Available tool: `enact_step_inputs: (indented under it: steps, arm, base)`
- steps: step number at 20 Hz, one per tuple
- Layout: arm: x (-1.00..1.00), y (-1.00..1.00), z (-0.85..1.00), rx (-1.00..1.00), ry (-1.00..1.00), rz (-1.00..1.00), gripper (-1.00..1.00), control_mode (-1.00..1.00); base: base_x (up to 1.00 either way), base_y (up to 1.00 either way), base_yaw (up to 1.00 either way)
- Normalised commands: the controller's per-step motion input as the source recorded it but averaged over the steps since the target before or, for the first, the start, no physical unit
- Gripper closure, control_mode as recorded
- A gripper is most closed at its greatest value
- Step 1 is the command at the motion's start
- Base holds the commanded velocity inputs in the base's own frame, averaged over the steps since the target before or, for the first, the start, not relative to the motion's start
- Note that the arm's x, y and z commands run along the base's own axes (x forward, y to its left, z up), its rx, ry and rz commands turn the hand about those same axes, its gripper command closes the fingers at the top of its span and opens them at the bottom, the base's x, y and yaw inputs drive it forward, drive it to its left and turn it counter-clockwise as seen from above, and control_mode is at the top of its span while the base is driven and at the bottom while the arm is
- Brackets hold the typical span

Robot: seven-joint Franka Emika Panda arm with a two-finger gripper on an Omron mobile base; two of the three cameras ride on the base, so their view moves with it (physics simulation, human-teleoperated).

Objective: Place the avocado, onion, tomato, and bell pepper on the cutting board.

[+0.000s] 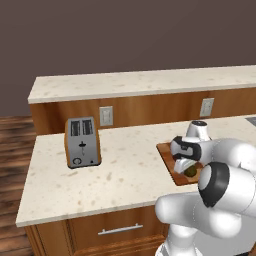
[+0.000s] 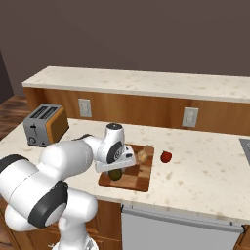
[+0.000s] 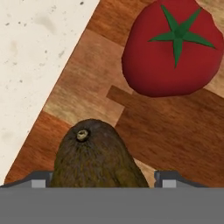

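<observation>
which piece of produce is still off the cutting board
The red one on the counter, right of the cutting board; the avocado, onion and tomato lie on the board.

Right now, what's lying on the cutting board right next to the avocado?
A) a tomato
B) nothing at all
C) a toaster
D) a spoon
A: in the hand view a red tomato with a green star-shaped stem top sits on the wooden cutting board just beyond the avocado.

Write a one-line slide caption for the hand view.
Avocado between the gripper fingertips on the checkered cutting board, a tomato lying just beyond.
</observation>
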Motion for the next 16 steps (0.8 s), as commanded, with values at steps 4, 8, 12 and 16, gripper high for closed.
enact_step_inputs:
  steps: [4, 8, 12, 16]
  arm:
    - [0.0, 0.0, 0.0, 0.0, 0.0, 0.0, -1.0, -1.0]
    - [0.0, 0.0, 0.0, 0.0, 0.0, 0.0, -1.0, -1.0]
    - [-0.03, 0.0, 0.23, 0.0, -0.02, 0.0, -1.0, -1.0]
    - [-0.05, 0.0, 0.59, 0.04, -0.05, 0.0, -1.0, -1.0]
  base:
    - [0.0, 0.0, 0.0]
    - [0.0, 0.0, 0.0]
    - [0.0, 0.0, 0.0]
    - [0.0, 0.0, 0.0]
